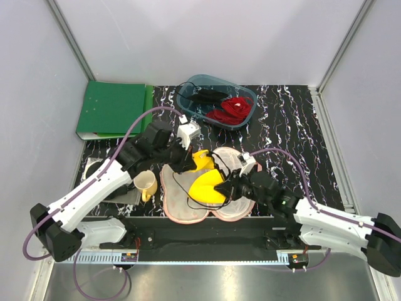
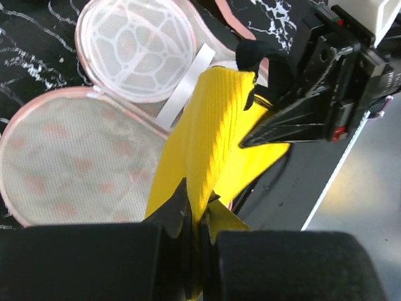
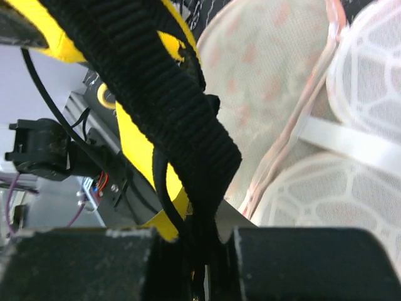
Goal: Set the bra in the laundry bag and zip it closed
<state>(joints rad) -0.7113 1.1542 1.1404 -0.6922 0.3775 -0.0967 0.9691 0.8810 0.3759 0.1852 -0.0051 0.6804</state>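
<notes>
Left jaws clenched on a fold of the bra [image 2: 207, 132], with yellow fabric pinched right at the tips. Right jaws clamped on the bra's wide black band [image 3: 169, 106], gripped edge-on.

The bra is strung between the two sets of jaws, over the middle of the laundry bag [image 1: 178, 210], about where its two round halves meet. One cup hangs toward the bag's near side. It probably touches the lining, but the top view is too flat to be sure.

The bag lies open on the tabletop [image 1: 294, 125] with the pale lining up, both halves spread, zip undone. Two white lattice domes sit inside the bag. I can tell from the wrist views they're in the right half.

Other items, placed relative to the bag:
- yellow mug [image 1: 146, 184] — just beside its left edge
- blue-grey tub [image 1: 219, 83] — beyond its far edge, well apart, holding a red garment [image 1: 233, 110] and a black garment [image 1: 203, 96]
- green binder [image 1: 111, 110] — far-left of it, against the back wall
</notes>
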